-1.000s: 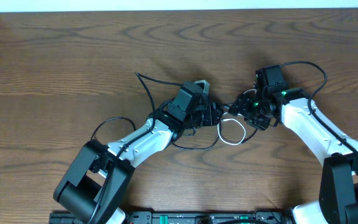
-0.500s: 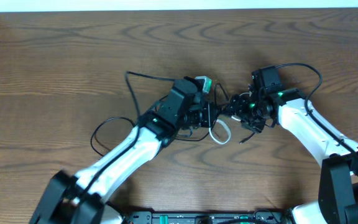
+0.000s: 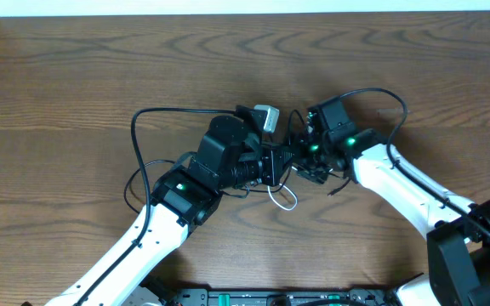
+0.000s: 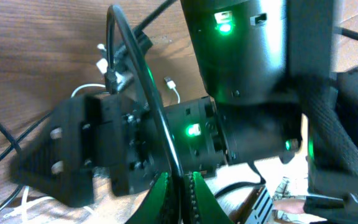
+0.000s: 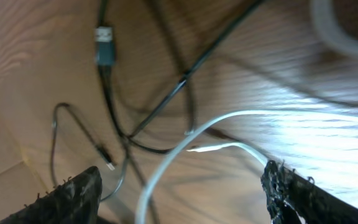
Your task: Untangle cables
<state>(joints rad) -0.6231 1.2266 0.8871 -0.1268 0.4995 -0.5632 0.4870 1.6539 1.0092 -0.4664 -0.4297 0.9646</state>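
The left gripper [image 4: 179, 188] is clamped on the black cable [image 4: 143, 87], which runs up from between its closed fingers and arcs wide over the wooden table [image 3: 75, 76]. Nose to nose with it at the table's middle, the right gripper [image 5: 180, 180] has its fingers spread wide. The white cable [image 5: 241, 115] curves through the gap between them, apparently untouched. A black USB plug [image 5: 104, 51] lies beyond on the wood, among crossing black strands.
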